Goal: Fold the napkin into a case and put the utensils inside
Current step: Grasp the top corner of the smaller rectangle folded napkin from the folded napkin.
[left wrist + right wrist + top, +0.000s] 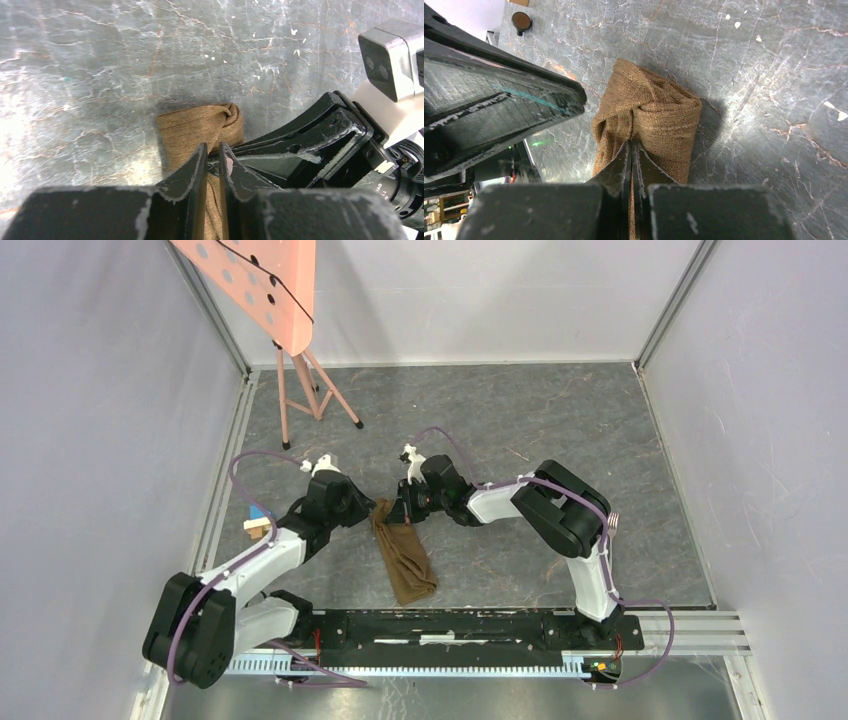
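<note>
Nearest the lens, on the napkin's near side: both arm bases on their rail, with left arm (250,565) and right arm (560,510) bending inward to meet over the napkin's far end. Beneath everything, a dark grey marbled surface (520,420).

Napkin (404,558): tan-brown, coarse in weave, folded into a long narrow band of several layers, lying flat on the surface roughly midway between the arms, with its far end rolled over and bunched. Looks light, thin and limp, so likely to sag, shear apart or fall open if lifted by a single layer. Not fragile, and hardly slippery, given a rough weave likely to offer good purchase. Best pinched through all layers at an end or along a folded edge, kept low and drawn flat rather than swung.

Left fingers (192,172): at the napkin's far end, drawn narrow, with nothing caught in the slim gap. Right fingers (649,172): also at that far end, pressed fully together on the crease, wrinkles converging at the tips, apparently nipping a thin layer.

Left of the napkin, close by the left arm: a small blue-and-wood block (258,523). Well to the napkin's right, past the right arm's elbow: one silvery utensil (613,522), only its tines showing. No sign of a purple-handled piece.
</note>
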